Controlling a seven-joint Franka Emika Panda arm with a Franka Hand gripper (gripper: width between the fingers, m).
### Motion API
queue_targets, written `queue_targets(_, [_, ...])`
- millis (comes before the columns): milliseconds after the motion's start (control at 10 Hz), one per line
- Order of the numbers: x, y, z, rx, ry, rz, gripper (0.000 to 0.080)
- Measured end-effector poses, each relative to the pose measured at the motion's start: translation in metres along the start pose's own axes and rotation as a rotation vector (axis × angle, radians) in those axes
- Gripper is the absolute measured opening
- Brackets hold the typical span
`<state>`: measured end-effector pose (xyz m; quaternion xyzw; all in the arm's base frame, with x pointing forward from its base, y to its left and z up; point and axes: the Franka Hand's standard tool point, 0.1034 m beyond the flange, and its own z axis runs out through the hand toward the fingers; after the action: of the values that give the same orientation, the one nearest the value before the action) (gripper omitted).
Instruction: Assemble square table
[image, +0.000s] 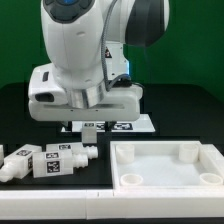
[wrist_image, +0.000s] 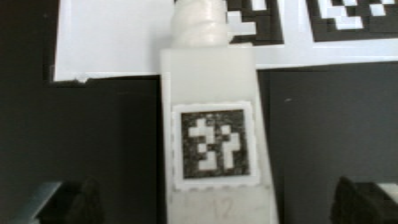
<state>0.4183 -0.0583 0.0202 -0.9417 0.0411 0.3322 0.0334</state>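
**Gripper.** In the wrist view the gripper (wrist_image: 210, 203) is spread wide. Its two dark fingers (wrist_image: 50, 205) stand at opposite sides of the frame, and black table shows between each finger and the part lying between them. Nothing is pinched.

**Leg under the gripper.** One white leg (wrist_image: 214, 130) of the square table lies between the open fingers, touching neither. Its black-and-white tag (wrist_image: 217, 142) faces the camera. The narrower rounded tip (wrist_image: 199, 24) points toward the marker board (wrist_image: 116, 45) and overlaps the board's edge in the picture. Whether the tip touches the board cannot be told.

**Arm.** In the exterior view the robot arm (image: 85, 60) fills the upper centre of the frame. The wrist hangs low over the black table (image: 170, 110), just in front of the marker board.

**Table top.** The square slab (image: 165, 185) lies in the lower right of the exterior view, raised rim upward. Round corner sockets (image: 130, 179) are visible inside the rim. No leg is fitted to it.

**Other legs.** A group of loose legs lies on its side in the lower left of the exterior view, well apart from the slab's sockets. One tagged leg (image: 58, 160) points its tip toward the slab. Another leg (image: 14, 167) lies at the frame's left edge.

**Edge bar.** A long white bar (image: 60, 203) runs along the lower edge of the exterior view, in front of the legs.
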Motion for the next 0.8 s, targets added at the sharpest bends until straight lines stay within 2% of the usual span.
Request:
queue_targets(200, [0.001, 0.005, 0.0, 0.019, -0.17, 0.015, 0.0648])
queue_targets(300, [0.004, 0.005, -0.006, 0.022, -0.267, 0.017, 0.0648])
queue_targets(400, [0.008, 0.0, -0.009, 0.001, -0.309, -0.001, 0.0648])
queue_targets(500, [0.011, -0.007, -0.01, -0.022, -0.296, -0.044, 0.0648])
queue_targets(700, [0.01, -0.006, -0.009, -0.02, -0.295, -0.041, 0.0648])
queue_targets(800, [0.011, -0.005, -0.007, -0.028, -0.292, -0.045, 0.0648])
